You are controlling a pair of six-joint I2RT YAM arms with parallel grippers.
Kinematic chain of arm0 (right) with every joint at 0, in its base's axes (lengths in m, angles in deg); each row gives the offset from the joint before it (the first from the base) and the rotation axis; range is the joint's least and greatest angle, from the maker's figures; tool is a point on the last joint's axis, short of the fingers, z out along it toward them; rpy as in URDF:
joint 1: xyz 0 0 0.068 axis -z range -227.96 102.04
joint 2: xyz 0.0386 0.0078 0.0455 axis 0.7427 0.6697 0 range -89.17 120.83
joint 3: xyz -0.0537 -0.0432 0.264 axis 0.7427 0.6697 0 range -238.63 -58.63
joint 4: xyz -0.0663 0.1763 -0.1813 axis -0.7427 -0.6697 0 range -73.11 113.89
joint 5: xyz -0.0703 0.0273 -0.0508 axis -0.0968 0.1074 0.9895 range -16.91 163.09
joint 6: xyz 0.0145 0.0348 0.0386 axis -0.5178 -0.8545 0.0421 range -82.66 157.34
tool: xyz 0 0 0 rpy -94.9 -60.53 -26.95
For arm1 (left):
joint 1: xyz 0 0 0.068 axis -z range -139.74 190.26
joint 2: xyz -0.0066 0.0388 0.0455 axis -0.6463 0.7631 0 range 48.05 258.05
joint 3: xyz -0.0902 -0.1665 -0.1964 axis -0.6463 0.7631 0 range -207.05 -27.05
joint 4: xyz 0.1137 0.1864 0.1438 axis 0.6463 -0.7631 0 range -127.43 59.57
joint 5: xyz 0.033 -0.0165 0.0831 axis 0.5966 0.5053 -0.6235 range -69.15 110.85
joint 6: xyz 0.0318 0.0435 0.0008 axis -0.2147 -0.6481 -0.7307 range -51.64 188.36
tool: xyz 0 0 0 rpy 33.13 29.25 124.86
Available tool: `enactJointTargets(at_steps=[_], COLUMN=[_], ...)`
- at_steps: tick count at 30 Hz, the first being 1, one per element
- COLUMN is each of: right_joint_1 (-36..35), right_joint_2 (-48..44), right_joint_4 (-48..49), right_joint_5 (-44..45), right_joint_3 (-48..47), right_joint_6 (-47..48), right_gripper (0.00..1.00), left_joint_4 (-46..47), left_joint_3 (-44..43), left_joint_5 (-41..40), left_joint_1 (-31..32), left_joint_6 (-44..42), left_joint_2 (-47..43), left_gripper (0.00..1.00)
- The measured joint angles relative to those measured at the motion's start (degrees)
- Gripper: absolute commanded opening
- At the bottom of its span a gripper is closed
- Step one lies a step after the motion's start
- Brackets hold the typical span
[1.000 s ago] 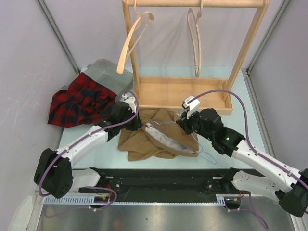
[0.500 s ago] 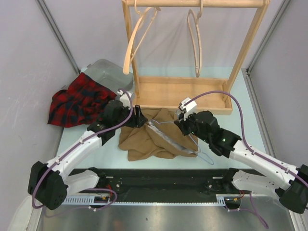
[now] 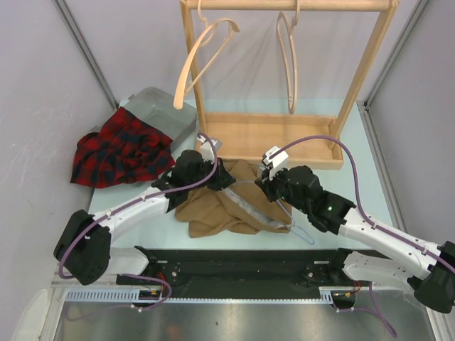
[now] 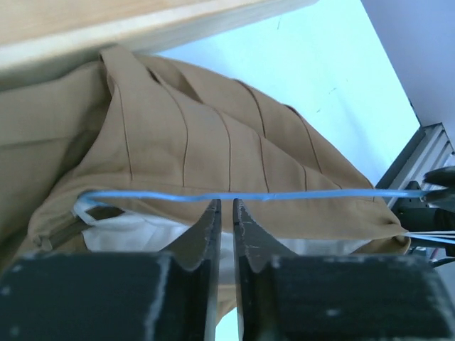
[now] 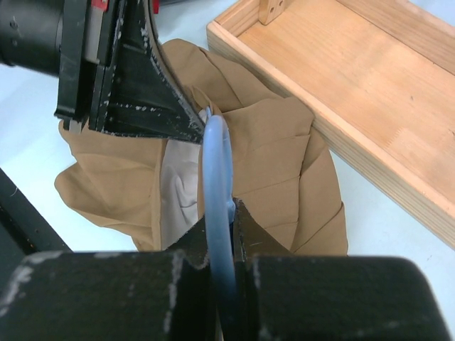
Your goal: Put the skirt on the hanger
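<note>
Not much lettering to go on here, so on to the arms. The left arm is stretched low across the table point(image 3: 370, 177), with the left gripper point(image 4: 226, 207) poking into the top edge of the tan skirt point(image 3: 213, 209), right under the wire of the blue hanger point(image 4: 284, 195). Its jaws are almost together with just a thin slit showing, and I honestly can't tell if any cloth is pinched in there. The right arm comes in from the other side, elbow bent, and the right gripper point(image 5: 222, 217) is clamped tight on the hanger wire. The skirt is bunched on the table just in front of the wooden rack point(image 3: 284, 138), with the hanger partly tucked into it. Compared to a second ago, the left gripper has slid right from the skirt's left edge toward the middle, the right one has barely budged, and the wooden hanger on the rail point(image 3: 195, 64) has swung a bit.
</note>
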Motion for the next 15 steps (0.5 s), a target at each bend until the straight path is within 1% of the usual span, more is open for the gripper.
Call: enactJointTargets(at_steps=[9, 15], right_joint_1=[-0.3, -0.3], right_joint_2=[0.0, 0.1], right_joint_4=[0.0, 0.0], right_joint_5=[1.4, 1.6], right_joint_3=[0.0, 0.0], right_joint_6=[-0.4, -0.4], right_gripper=[0.00, 0.00], left_joint_4=[-2.9, -7.7], left_joint_3=[7.3, 9.3], left_joint_5=[-1.0, -4.6], left_joint_1=[0.3, 0.3], left_joint_6=[-0.2, -0.2], left_joint_2=[-3.7, -3.7], left_gripper=[0.01, 0.00])
